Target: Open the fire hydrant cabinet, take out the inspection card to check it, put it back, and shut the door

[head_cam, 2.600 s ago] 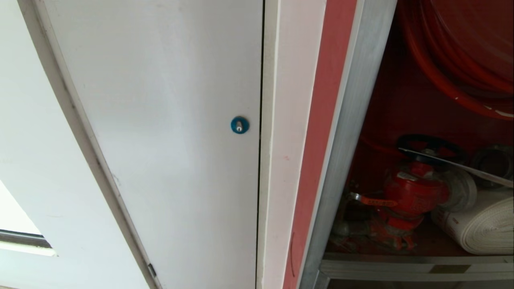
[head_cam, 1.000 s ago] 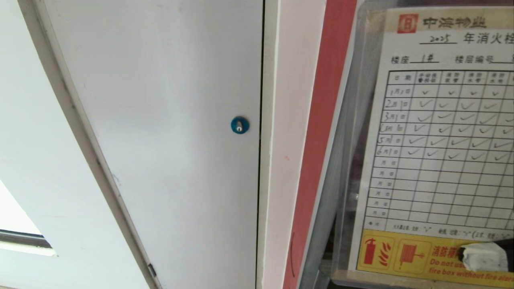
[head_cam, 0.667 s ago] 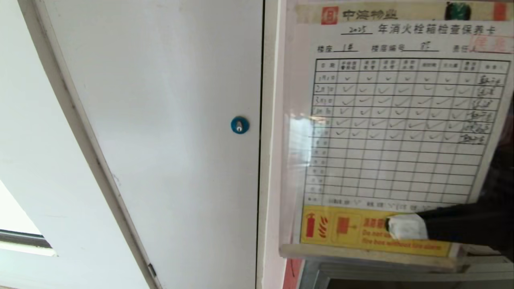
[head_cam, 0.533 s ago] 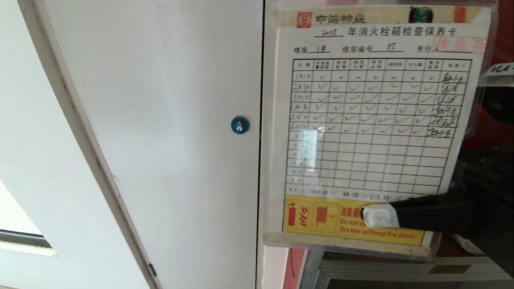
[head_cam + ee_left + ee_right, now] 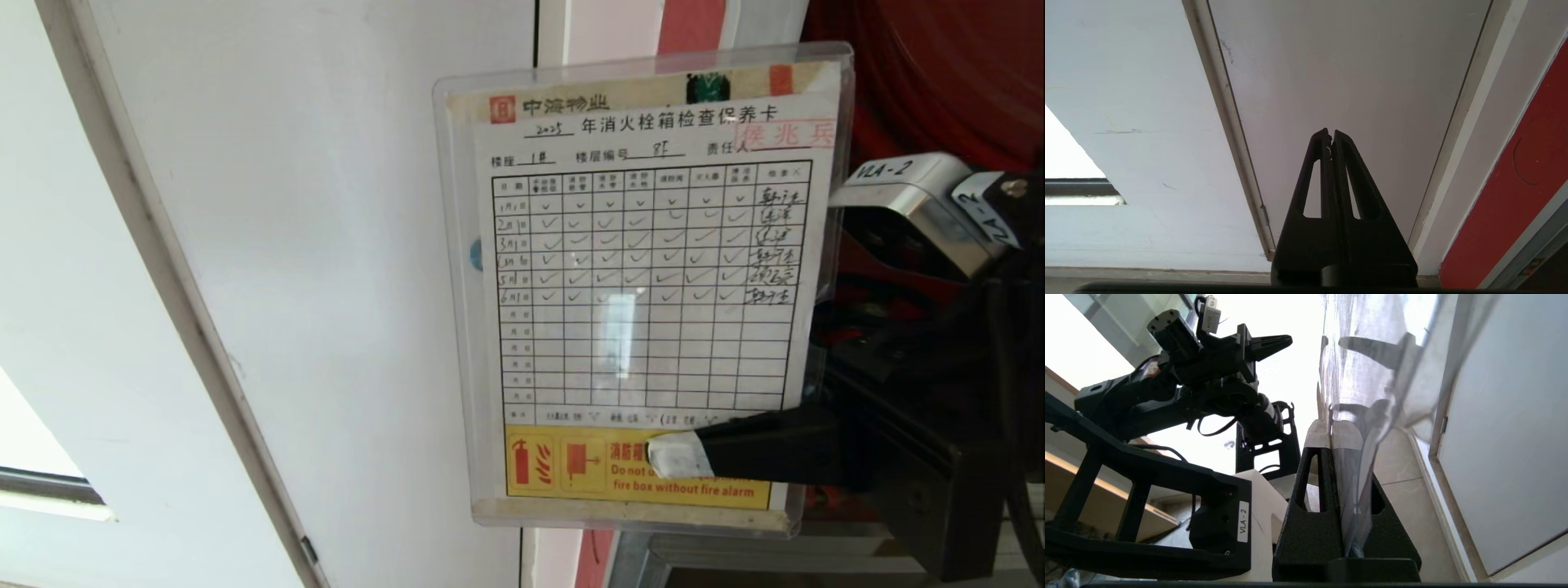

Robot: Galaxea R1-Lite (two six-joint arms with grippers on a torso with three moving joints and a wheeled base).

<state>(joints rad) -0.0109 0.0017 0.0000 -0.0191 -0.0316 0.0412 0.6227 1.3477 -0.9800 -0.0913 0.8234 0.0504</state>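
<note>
Inspection card (image 5: 645,286) — clamped by right gripper (image 5: 682,456); left gripper (image 5: 1331,136) clenched, empty.

black right gripper (image 5: 682,455), white-taped fingertips (image 5: 1346,435); "vla-2" labels

I am standing in a building corridor: white service door (image 5: 326,245) left, red hydrant cabinet (image 5: 922,82) right, tiled floor (image 5: 1404,457).
</note>
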